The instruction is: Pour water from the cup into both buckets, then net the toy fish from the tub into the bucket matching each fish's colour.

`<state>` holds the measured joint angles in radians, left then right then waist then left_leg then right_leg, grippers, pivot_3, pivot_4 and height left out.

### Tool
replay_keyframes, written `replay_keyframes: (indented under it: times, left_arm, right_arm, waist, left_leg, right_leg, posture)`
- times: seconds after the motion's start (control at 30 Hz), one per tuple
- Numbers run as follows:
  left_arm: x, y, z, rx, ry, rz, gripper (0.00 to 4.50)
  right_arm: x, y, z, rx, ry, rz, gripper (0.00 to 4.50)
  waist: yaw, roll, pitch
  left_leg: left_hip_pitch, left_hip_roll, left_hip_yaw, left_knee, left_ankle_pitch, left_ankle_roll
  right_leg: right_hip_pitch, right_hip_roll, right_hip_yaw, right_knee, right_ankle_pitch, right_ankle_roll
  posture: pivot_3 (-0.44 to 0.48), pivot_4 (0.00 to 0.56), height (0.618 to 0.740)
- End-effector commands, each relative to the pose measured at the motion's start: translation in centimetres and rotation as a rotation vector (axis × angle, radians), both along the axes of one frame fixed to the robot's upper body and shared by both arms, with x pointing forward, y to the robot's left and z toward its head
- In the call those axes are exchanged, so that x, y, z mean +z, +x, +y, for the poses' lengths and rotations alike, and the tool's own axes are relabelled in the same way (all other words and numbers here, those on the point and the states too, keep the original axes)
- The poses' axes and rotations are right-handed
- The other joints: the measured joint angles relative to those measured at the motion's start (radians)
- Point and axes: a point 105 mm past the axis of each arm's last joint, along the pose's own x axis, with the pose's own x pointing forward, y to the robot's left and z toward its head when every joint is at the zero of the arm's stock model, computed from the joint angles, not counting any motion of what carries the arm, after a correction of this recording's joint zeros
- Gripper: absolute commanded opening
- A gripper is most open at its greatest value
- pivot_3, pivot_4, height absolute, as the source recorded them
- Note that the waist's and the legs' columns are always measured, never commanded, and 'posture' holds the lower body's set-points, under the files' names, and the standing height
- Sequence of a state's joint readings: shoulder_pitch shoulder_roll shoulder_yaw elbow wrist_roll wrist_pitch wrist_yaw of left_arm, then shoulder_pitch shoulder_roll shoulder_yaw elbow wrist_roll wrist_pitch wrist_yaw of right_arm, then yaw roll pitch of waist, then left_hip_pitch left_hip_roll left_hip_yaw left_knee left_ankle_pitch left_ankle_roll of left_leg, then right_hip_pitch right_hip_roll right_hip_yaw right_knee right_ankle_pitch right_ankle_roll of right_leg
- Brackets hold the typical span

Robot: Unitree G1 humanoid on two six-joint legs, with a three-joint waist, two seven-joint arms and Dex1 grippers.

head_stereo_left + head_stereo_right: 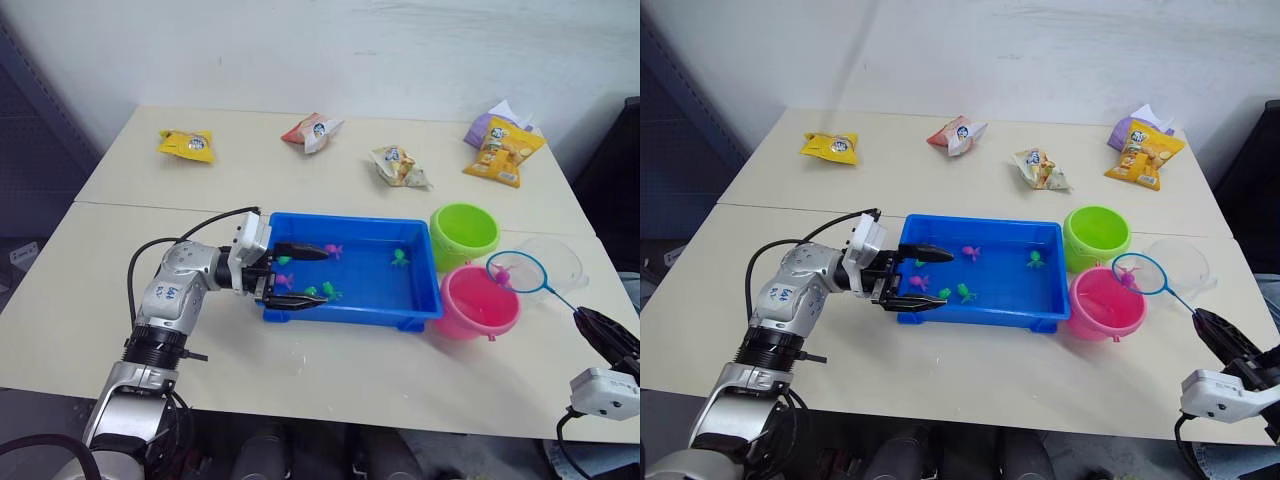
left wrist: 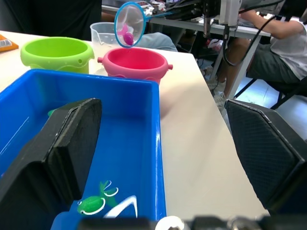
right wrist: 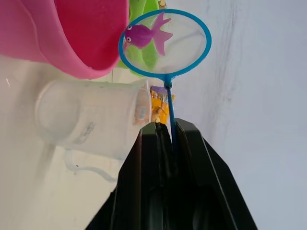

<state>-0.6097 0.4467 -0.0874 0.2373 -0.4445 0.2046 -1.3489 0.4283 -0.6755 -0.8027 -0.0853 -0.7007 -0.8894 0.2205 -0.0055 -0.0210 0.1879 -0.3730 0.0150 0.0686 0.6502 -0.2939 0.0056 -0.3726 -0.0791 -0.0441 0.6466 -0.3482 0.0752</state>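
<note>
Right gripper clamped on net handle, pink fish in hoop above pink bucket. Left gripper wide, straddling blue tub wall.

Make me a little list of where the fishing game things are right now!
net: held by the right gripper by its handle; net hangs above the pink bucket
fish in net: one pink fish
green bucket: beside the blue tub
cup: clear cup standing behind the net
left gripper: open, straddling the tub's near-left wall
tub: several pink and green fish inside
</note>
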Motion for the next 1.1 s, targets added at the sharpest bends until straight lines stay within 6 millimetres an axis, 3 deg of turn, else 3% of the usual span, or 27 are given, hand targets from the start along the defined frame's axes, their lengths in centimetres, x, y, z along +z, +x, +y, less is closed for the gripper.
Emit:
replay_keyframes:
  times: [0.03,0.13,0.23,0.4,0.5,0.6,0.67,0.77,0.93,1.03,1.1]
  left_arm:
    - [0.6,-0.2,0.0,0.0,-0.001,-0.052,4.41]
    - [0.6,-0.1,0.2,0.015,-0.002,-0.056,4.41]
    - [0.5,-0.1,0.4,0.025,-0.002,-0.058,4.41]
    - [0.7,0.0,0.6,0.046,-0.008,-0.07,4.41]
    - [0.4,0.1,0.9,0.06,-0.005,-0.068,4.41]
    - [0.5,0.2,1.0,0.064,-0.005,-0.074,4.41]
    - [0.7,0.3,1.0,0.071,-0.012,-0.076,4.41]
    - [1.2,0.5,1.6,0.099,-0.026,-0.073,4.41]
    - [1.4,1.1,4.4,0.204,-0.024,-0.049,4.41]
    - [1.6,1.6,6.5,0.296,-0.03,-0.032,4.41]
    - [1.3,1.8,8.0,0.359,-0.014,-0.026,4.41]
  right_arm:
    - [0.9,-0.1,0.3,0.034,-0.099,-0.068,0.0]
    - [1.1,-0.4,1.2,0.078,-0.157,-0.131,0.0]
    - [-0.1,-0.5,1.0,0.058,-0.133,-0.097,0.0]
    - [1.3,-0.9,1.7,0.054,-0.12,-0.185,0.0]
    - [0.3,-1.0,1.7,0.05,-0.111,-0.155,0.0]
    - [1.1,-1.1,2.0,0.055,-0.126,-0.2,0.0]
    - [0.5,-1.1,2.2,0.058,-0.096,-0.169,0.0]
    - [0.1,-0.7,3.8,0.111,0.232,-0.06,0.0]
    - [3.0,1.4,7.9,0.28,0.693,0.085,0.0]
    - [5.0,3.0,10.9,0.394,0.858,0.171,0.0]
    - [4.5,4.6,12.2,0.358,0.987,0.327,0.0]
  waist:
    - [0.001,0.0,0.0]
    - [0.002,0.0,0.0]
    - [0.002,0.0,0.0]
    - [-0.002,0.0,0.0]
    - [-0.002,0.0,0.0]
    - [-0.001,0.0,0.0]
    - [-0.001,0.0,0.0]
    - [-0.002,0.0,0.0]
    - [-0.027,0.0,0.0]
    - [-0.034,-0.001,0.0]
    - [-0.03,-0.001,0.0]
  left_leg:
    - [0.0,0.0,0.0,0.0,0.0,0.0]
    - [0.0,0.0,0.0,-0.001,0.0,-0.001]
    - [0.0,0.0,0.0,-0.001,0.0,-0.001]
    - [0.001,0.0,0.0,-0.001,0.0,-0.001]
    - [0.001,0.0,0.0,-0.001,0.001,-0.001]
    - [0.001,0.0,0.0,-0.001,0.001,-0.001]
    - [0.001,0.0,0.0,-0.001,0.001,-0.001]
    - [0.001,0.0,0.0,-0.002,0.001,-0.001]
    - [0.002,0.001,0.0,-0.001,0.001,0.0]
    - [0.004,0.002,-0.001,-0.001,0.001,0.0]
    - [0.004,0.002,-0.002,-0.001,0.001,0.0]
  right_leg:
    - [0.0,0.0,0.0,0.0,0.0,0.0]
    - [0.0,0.0,0.0,0.0,-0.001,-0.001]
    - [0.0,0.0,0.0,0.0,-0.001,-0.001]
    - [0.0,0.0,0.0,0.001,-0.001,-0.001]
    - [0.0,0.0,0.0,0.001,-0.001,-0.001]
    - [0.0,0.0,0.0,0.001,-0.001,-0.001]
    - [0.0,0.0,0.0,0.001,-0.001,-0.001]
    - [0.0,0.0,0.0,0.001,-0.001,-0.001]
    - [0.001,0.0,0.0,0.003,-0.001,-0.001]
    - [0.002,0.0,0.0,0.005,-0.001,-0.001]
    - [0.001,0.0,-0.001,0.006,-0.001,-0.001]
  posture:
    - [0.0,0.15,0.738]
    - [0.0,0.15,0.738]
    - [0.0,0.15,0.738]
    - [0.0,0.15,0.738]
    - [0.0,0.15,0.738]
    - [0.0,0.15,0.738]
    - [0.0,0.15,0.738]
    - [0.0,0.15,0.738]
    - [0.0,0.15,0.738]
    - [0.0,0.15,0.738]
    - [0.0,0.15,0.738]
